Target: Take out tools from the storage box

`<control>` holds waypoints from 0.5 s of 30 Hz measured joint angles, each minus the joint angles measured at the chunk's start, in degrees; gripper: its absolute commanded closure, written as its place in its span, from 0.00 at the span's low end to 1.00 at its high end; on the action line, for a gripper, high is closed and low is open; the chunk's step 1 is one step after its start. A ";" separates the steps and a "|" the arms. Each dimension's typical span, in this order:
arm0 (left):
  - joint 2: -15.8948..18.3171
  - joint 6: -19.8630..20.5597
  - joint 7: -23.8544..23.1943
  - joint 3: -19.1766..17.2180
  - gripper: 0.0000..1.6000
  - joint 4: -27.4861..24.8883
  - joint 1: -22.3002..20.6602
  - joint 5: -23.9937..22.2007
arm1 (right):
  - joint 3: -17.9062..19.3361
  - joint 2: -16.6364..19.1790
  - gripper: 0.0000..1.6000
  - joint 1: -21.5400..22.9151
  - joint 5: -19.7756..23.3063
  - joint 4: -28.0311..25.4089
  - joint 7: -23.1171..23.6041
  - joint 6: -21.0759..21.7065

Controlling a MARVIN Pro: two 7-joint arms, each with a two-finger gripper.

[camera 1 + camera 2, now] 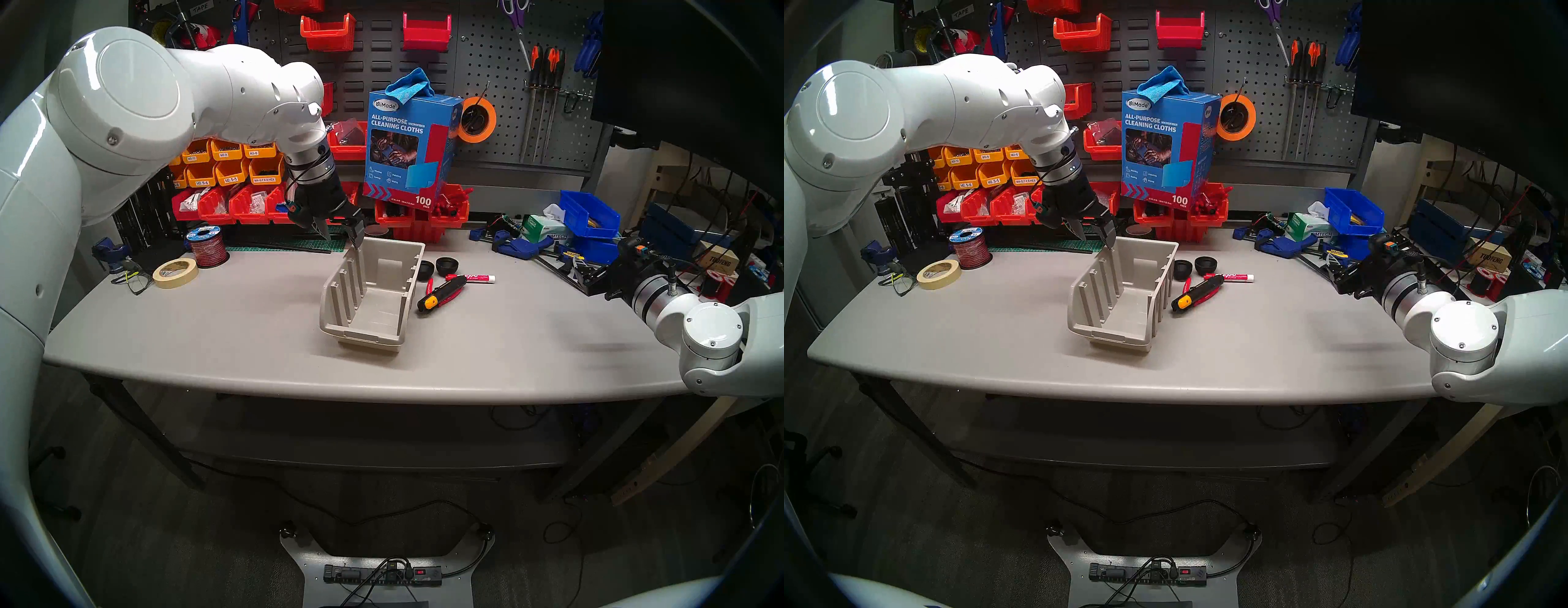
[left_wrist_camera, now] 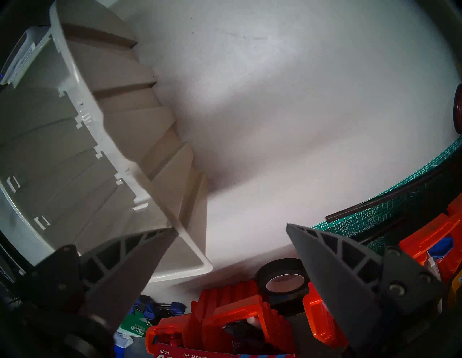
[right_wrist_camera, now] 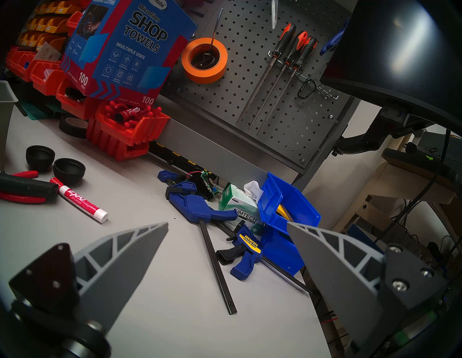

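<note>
Hovering at the back left corner of the bin (image 1: 365,337), hung the left claw (image 1: 340,240) steeply downward, jaws wide apart and nothing between them. Showed, from the wrist, one finger (image 2: 130,260) over the bin's corner wall and the other out over bare table (image 2: 275,112); could not tell whether the first finger touched the rim.

Found the bin right beneath the claw and stretching from it toward the robot, apparently empty inside. Found the tools out on the table, off to the claw's right beyond the bin's other wall: two cups (image 1: 447,265) closest, then the marker (image 1: 477,278), the black tool (image 1: 441,293) and the red tool (image 1: 429,284) bunched together, a little nearer the robot than the claw.

Judged the emptying all but done, with only a clean retreat left. Judged it best to rise straight up off the corner before any sideways swing, with jaws left wide so that no finger could hook the rim and drag or tip the light bin into the tools.

Held the right claw (image 3: 227,223) far off to the right, level, jaws likewise apart and empty.
</note>
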 measured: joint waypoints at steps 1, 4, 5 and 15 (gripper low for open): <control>0.10 0.00 0.00 -0.02 0.00 -0.12 -0.06 -0.11 | 0.00 -0.01 0.00 0.00 0.00 0.00 0.00 0.00; 0.45 -0.01 0.00 -0.06 0.00 -0.45 -0.24 -0.44 | -0.01 -0.03 0.00 0.00 0.01 0.00 -0.01 -0.02; 0.54 -0.01 0.00 -0.06 0.00 -0.46 -0.28 -0.52 | -0.01 -0.04 0.00 0.00 0.02 -0.01 -0.01 -0.03; 1.11 -0.02 -0.02 -0.98 0.00 -0.45 -1.01 -1.89 | -0.04 -0.12 0.00 0.00 0.05 -0.02 -0.02 -0.07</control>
